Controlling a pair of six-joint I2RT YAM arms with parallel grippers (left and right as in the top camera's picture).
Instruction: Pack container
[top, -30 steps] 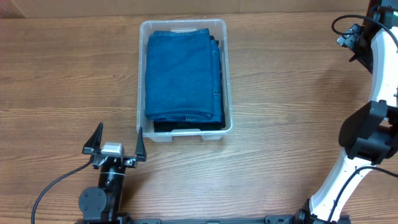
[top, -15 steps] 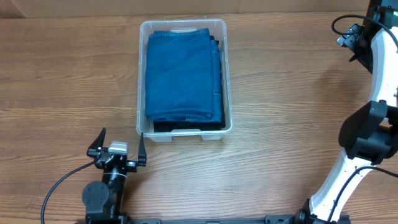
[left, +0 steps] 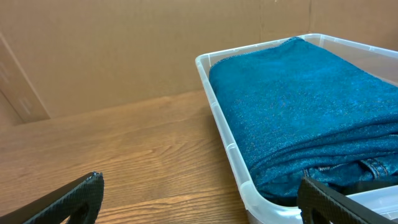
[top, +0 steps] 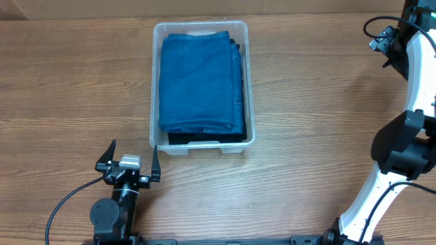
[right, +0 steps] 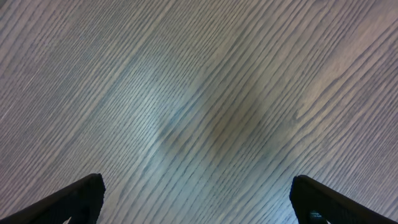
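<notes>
On the wooden counter (top: 68,82), a little beyond the middle: the clear container (top: 154,88), standing flat with its long side pointing away. Holds a folded blue denim cloth (top: 199,78), filling nearly the whole inside, with a darker cloth (top: 204,138) under it (only an edge visible at the near end).

At the near side, the left hand (top: 133,148), just beside the near left corner of the container. Stands wide open, with nothing between the fingers. Faces along the left wall of the container toward a cardboard wall (left: 124,50) behind the counter.

Far at the right side, well apart from the container, the right hand (right: 199,199). Spread open too, empty, above bare wood.
</notes>
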